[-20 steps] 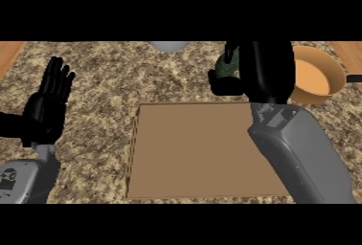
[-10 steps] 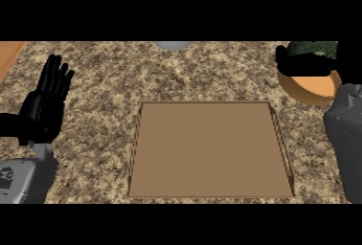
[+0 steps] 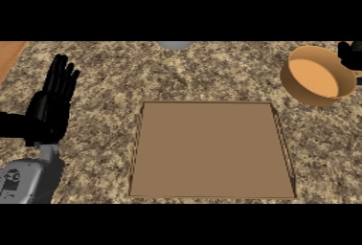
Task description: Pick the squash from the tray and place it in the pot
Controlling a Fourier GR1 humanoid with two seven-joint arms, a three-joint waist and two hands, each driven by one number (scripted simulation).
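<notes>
The brown tray [image 3: 212,191] lies in the middle of the counter with nothing on it. The orange pot [image 3: 300,88] stands at the back right, and only its bare orange floor shows inside. My right hand [image 3: 346,55] shows just as a sliver at the right edge, beside the pot's far rim. Its black fingers curl round a dark green bit of the squash [image 3: 358,46], most of which is cut off by the view's edge. My left hand [image 3: 51,103] rests open at the left, fingers up, well away from the tray.
A grey rounded object [image 3: 174,45] peeks in at the back edge of the speckled stone counter [image 3: 106,72]. A strip of orange wood [image 3: 10,55] shows at the far left corner.
My right hand has carried the squash rightward, from above the tray's back edge, past the pot, to the view's right edge. The pot now shows whole. The left hand has stayed put.
</notes>
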